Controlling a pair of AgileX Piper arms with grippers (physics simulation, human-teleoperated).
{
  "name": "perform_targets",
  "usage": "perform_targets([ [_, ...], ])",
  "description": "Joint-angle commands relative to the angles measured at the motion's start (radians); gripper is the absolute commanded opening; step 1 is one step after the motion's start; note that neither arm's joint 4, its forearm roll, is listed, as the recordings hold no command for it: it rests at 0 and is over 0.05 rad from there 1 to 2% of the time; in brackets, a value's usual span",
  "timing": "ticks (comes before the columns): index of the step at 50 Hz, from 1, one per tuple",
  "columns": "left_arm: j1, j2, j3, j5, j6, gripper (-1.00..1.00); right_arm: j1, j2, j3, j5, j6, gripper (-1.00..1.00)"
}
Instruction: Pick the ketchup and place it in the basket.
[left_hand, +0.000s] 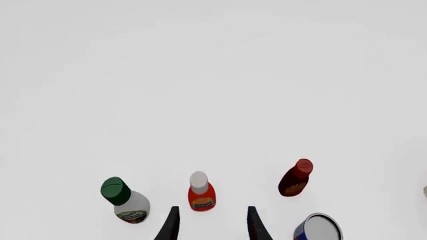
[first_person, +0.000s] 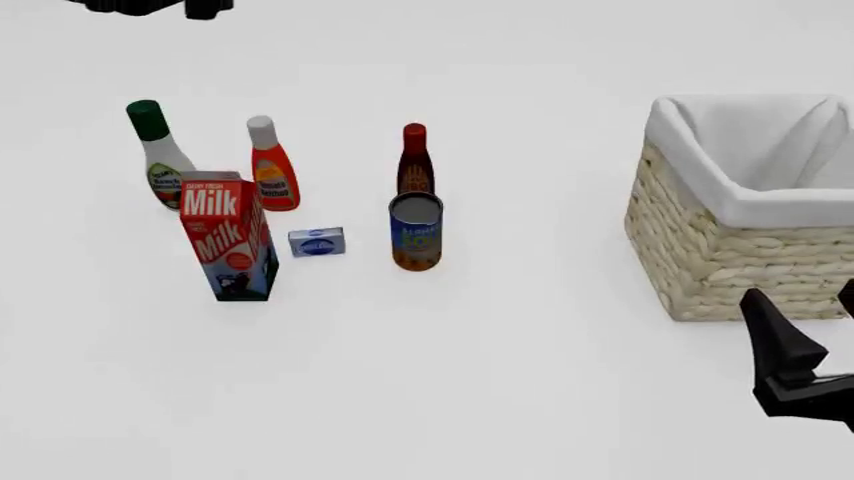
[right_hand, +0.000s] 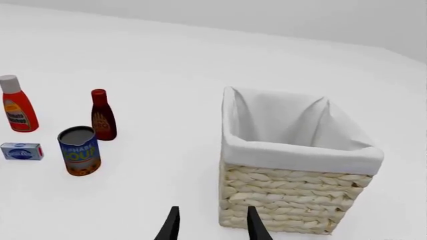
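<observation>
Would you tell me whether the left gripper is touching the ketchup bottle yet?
Apart. The left wrist view shows bare table between the left gripper fingertips and the ketchup.

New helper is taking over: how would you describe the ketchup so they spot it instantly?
Find the tall milk carton on the left. Just behind it stand three bottles; the ketchup is the middle one, red-orange with a pale cap, unlike the white green-capped bottle or slim dark-red bottle.

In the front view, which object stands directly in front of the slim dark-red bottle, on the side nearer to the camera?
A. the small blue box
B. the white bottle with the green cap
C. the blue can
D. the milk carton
C: the blue can stands just before the slim dark-red bottle, partly hiding its base.
</observation>
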Motion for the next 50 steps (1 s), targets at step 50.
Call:
perform_targets([
  [50,0.042,0.350,-0.043,-0.199,-0.008,1.00,-0.007,0.122,-0.001,-0.093,0.005,1.00],
])
